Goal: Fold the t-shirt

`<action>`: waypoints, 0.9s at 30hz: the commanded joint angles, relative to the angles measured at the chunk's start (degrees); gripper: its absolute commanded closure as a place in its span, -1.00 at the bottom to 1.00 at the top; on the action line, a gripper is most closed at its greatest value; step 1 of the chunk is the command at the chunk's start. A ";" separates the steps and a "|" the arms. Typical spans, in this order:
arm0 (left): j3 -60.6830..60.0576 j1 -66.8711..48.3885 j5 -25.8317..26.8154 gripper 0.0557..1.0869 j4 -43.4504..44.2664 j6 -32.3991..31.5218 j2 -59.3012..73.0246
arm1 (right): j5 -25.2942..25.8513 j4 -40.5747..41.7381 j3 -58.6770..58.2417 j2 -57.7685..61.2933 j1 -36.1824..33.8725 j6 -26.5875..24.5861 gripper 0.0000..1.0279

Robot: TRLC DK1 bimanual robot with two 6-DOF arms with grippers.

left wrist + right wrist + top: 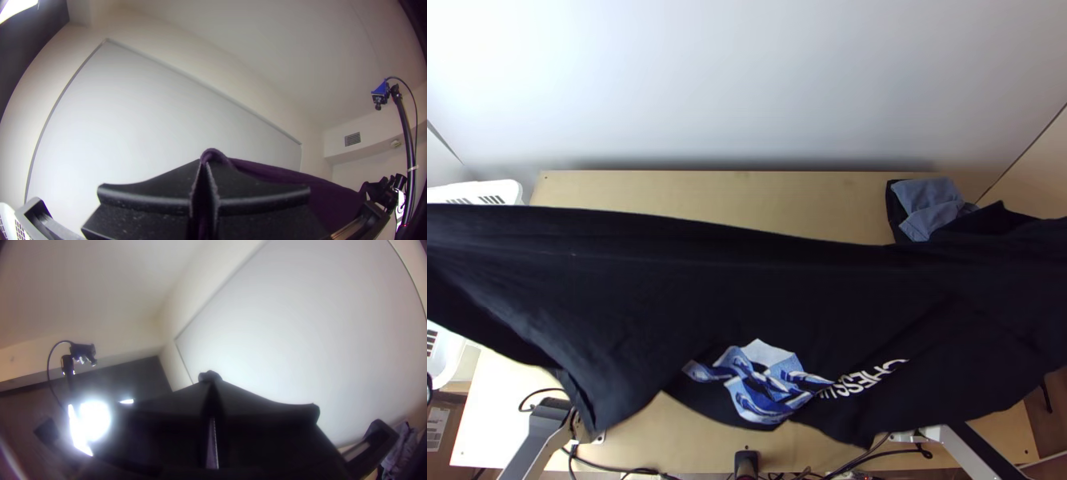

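The left claw (207, 171) and right claw (211, 384) each grasp a part of the black shirt (731, 272), pinched between closed fingers. It hangs stretched between them above the desk (747, 188), its lower edge uneven, its print bunched near the middle. Blue-grey cloth (925, 204) lies at the desk's far right.

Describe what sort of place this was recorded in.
Likely a robotics lab or workshop: robot arms at a wooden table, cables along its near edge and a tall pole.
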 commanded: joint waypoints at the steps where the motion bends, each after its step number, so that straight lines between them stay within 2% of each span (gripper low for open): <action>1: -8.66 0.29 0.06 0.92 2.36 3.84 -1.82 | -0.90 -2.60 -6.93 -0.39 0.59 -4.03 0.95; 6: -21.76 -0.15 0.59 0.92 11.68 8.85 -0.06 | -0.63 0.74 -23.98 -0.74 0.15 -10.80 0.95; 8: -27.30 -0.59 0.59 0.92 16.78 11.58 1.96 | -0.46 6.45 -33.83 -1.36 -0.73 -12.38 0.95; 10: -32.57 -0.33 3.31 0.92 21.88 12.28 4.78 | -0.46 12.25 -43.32 -1.62 -0.91 -13.26 0.95; 16: -41.89 3.98 7.36 0.92 35.24 13.07 18.75 | 1.65 26.93 -61.95 5.67 0.59 -15.54 0.95; 21: -40.48 6.79 8.76 0.92 43.94 15.00 35.10 | 6.57 36.33 -64.24 20.18 3.05 -21.08 0.95; 23: -38.90 7.50 9.29 0.92 47.28 15.36 40.37 | 7.54 39.59 -61.69 26.86 3.14 -21.08 0.95; 27: -32.92 8.90 9.56 0.92 52.55 15.79 51.45 | 9.47 40.55 -51.49 41.45 3.22 -22.93 0.95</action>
